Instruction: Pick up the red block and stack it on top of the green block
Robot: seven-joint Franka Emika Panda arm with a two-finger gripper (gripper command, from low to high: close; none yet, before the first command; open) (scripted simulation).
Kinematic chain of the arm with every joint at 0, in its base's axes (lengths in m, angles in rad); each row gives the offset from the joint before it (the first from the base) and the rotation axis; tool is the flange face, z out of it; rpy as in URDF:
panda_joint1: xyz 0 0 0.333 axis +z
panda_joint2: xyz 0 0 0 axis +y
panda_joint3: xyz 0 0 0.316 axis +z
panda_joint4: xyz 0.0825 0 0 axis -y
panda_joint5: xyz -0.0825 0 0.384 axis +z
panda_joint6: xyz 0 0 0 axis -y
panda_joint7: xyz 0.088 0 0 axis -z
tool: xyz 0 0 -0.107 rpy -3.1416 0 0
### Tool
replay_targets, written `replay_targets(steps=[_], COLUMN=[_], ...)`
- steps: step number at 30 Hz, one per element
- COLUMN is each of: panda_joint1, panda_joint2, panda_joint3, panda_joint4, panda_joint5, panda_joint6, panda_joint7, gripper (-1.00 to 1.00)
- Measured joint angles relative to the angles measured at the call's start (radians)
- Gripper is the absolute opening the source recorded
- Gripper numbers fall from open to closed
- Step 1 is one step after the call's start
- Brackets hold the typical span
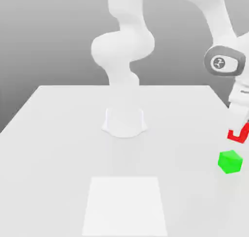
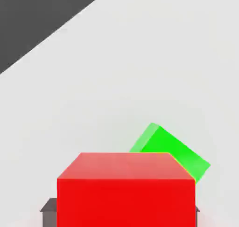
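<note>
Already the hand (image 1: 238, 129) is clamped on the small matte red cube (image 1: 237, 135) and carries it clear of the white bench (image 1: 58, 134), above the bench's right edge in the exterior view. What's left, I'd say, is to line it up over the matching green cube (image 1: 229, 161) just below and set it down.

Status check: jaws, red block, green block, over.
Gripper jaws shut on red block, held above the table. Green block on table just below, not yet stacked. Nothing between them.
</note>
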Motion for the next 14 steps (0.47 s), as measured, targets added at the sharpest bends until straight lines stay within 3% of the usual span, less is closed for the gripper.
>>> replay_targets(steps=[1,2,8,14], panda_joint1=[0.009,0.014,0.016,0.017], panda_joint2=[0.035,0.053,0.062,-0.104], panda_joint3=[-0.017,-0.025,-0.029,-0.006], panda_joint4=[0.001,0.002,0.002,-0.005], panda_joint5=[-0.024,-0.036,-0.042,0.071], panda_joint6=[0.032,0.049,0.057,-0.096], panda_joint7=[0.017,0.027,0.031,-0.051], gripper=[-1.0,1.0,1.0,1.0])
